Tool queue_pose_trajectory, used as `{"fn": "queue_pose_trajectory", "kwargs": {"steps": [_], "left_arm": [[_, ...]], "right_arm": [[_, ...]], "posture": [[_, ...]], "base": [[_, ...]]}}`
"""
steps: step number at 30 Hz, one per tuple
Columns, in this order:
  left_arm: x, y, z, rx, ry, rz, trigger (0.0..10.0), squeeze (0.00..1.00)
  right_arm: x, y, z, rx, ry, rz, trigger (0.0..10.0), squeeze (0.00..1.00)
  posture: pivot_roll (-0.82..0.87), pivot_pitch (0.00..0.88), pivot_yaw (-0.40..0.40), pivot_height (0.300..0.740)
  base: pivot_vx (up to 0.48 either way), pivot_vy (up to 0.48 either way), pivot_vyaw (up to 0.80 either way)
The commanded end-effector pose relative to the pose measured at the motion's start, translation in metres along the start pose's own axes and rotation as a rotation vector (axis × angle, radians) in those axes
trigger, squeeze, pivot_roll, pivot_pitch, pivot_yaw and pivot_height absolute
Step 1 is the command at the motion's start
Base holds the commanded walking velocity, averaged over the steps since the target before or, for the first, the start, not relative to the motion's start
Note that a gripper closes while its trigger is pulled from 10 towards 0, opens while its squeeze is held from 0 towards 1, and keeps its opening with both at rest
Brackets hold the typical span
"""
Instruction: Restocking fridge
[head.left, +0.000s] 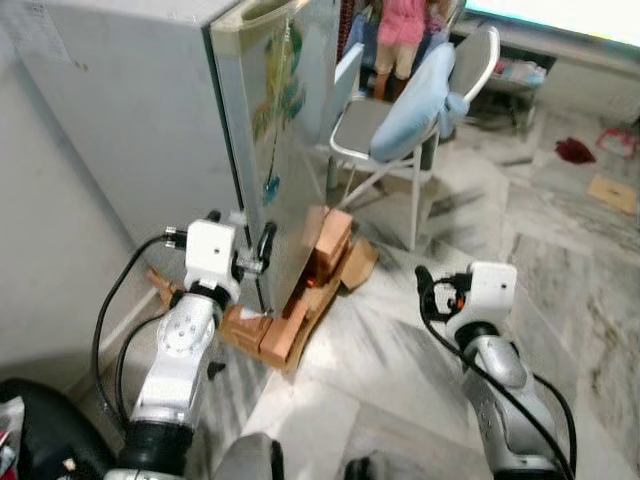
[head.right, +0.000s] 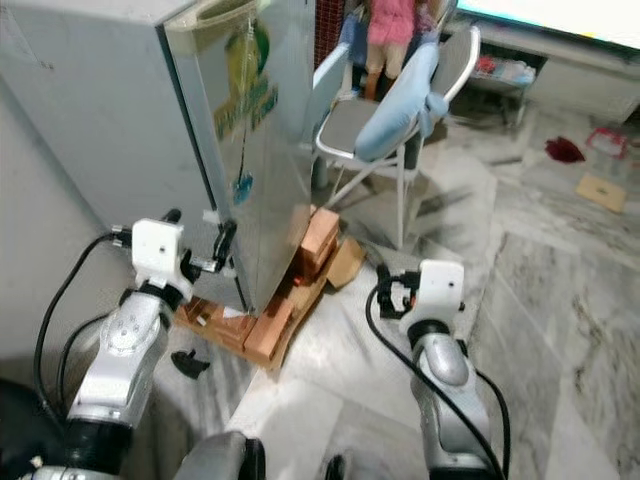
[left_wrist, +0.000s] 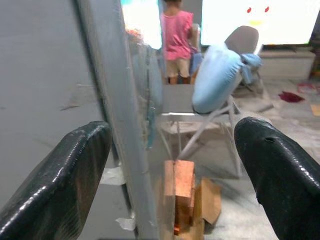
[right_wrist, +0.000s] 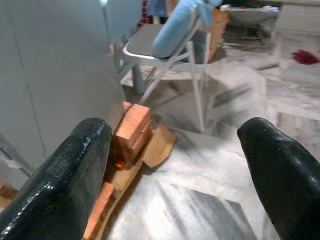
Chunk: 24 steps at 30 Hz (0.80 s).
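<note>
So the fridge (head.left: 150, 110) is a grey-silver box standing on the left, propped up on bricks (head.left: 325, 245) and some flattened cardboard (head.left: 358, 262) on the marble floor (head.left: 560, 290). Its door (head.left: 290, 130) has a worn teal and yellow sticker on the front and looks shut, though the edge facing the robot is the bit you mostly see. The left gripper (head.left: 240, 240) is raised right up by that near door edge, about level with the lower part of the door; in the left wrist view the two black fingers (left_wrist: 55, 175) are spread wide with the door edge running straight up between them, and nothing is held. Can't tell if either finger is actually touching the door. The right gripper (head.right: 385, 290) hangs out over the open floor to the right of the brick stack, well apart from the fridge, and in its wrist view the fingers (right_wrist: 65, 175) are also spread wide around nothing, with the bricks and floor visible in the gap. Behind the fridge there's a metal folding chair (head.left: 400, 130) with a pale blue cushion (head.left: 415, 105) slumped over the seat and back. Further back a person (left_wrist: 177, 40) in a pink top and shorts is standing. A red rag (head.left: 575, 150) lies on the floor far right.
</note>
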<state>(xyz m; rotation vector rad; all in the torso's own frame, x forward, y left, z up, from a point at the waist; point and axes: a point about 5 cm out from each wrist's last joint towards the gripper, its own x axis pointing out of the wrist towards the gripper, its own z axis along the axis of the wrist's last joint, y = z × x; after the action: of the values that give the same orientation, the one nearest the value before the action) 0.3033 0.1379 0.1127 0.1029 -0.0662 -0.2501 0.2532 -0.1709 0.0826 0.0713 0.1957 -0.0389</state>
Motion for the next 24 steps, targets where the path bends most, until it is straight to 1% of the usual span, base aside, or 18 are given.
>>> {"fn": "queue_pose_trajectory", "kwargs": {"steps": [1,6,7,9,13,21,23,24], "left_arm": [[0.004,-0.005,-0.003,-0.009,0.007,-0.021,10.0,0.00],[0.016,-0.005,-0.002,-0.008,0.006,-0.014,10.0,0.00],[0.019,-0.006,0.001,-0.012,-0.015,-0.031,10.0,0.00],[0.020,-0.007,0.003,-0.021,-0.028,-0.041,10.0,0.00],[0.020,-0.007,0.002,-0.039,-0.031,-0.036,10.0,0.00],[0.015,-0.007,-0.003,-0.037,-0.035,-0.020,10.0,0.00],[0.014,-0.003,-0.004,-0.030,-0.027,0.036,10.0,0.00],[0.014,-0.002,-0.004,-0.027,-0.022,0.045,10.0,0.00]], "right_arm": [[-0.002,-0.004,0.003,-0.005,-0.002,-0.018,10.0,0.00],[-0.005,-0.005,0.003,-0.004,0.000,-0.024,10.0,0.00],[-0.006,-0.006,0.003,-0.005,0.001,-0.027,10.0,0.00],[-0.007,-0.006,0.003,-0.005,0.002,-0.030,10.0,0.00],[-0.009,-0.007,0.003,-0.003,0.005,-0.034,10.0,0.00],[-0.008,-0.006,0.002,-0.006,0.013,-0.026,10.0,0.00],[-0.007,-0.006,0.002,-0.008,0.014,-0.022,10.0,0.00],[-0.007,-0.006,0.002,-0.008,0.013,-0.022,10.0,0.00]], "posture": [[-0.03,0.087,-0.033,0.740],[-0.04,0.091,-0.030,0.740],[-0.04,0.093,-0.028,0.740],[-0.05,0.096,-0.028,0.740],[-0.04,0.099,-0.027,0.740],[-0.04,0.097,-0.031,0.740],[-0.04,0.092,-0.032,0.740],[-0.04,0.092,-0.032,0.740]], "base": [[0.000,0.000,0.00],[0.000,0.000,0.00],[0.000,0.000,0.00],[0.000,0.000,0.00],[0.213,0.000,0.00],[0.447,0.000,0.00],[0.165,0.309,0.00],[0.000,0.000,0.00]]}}
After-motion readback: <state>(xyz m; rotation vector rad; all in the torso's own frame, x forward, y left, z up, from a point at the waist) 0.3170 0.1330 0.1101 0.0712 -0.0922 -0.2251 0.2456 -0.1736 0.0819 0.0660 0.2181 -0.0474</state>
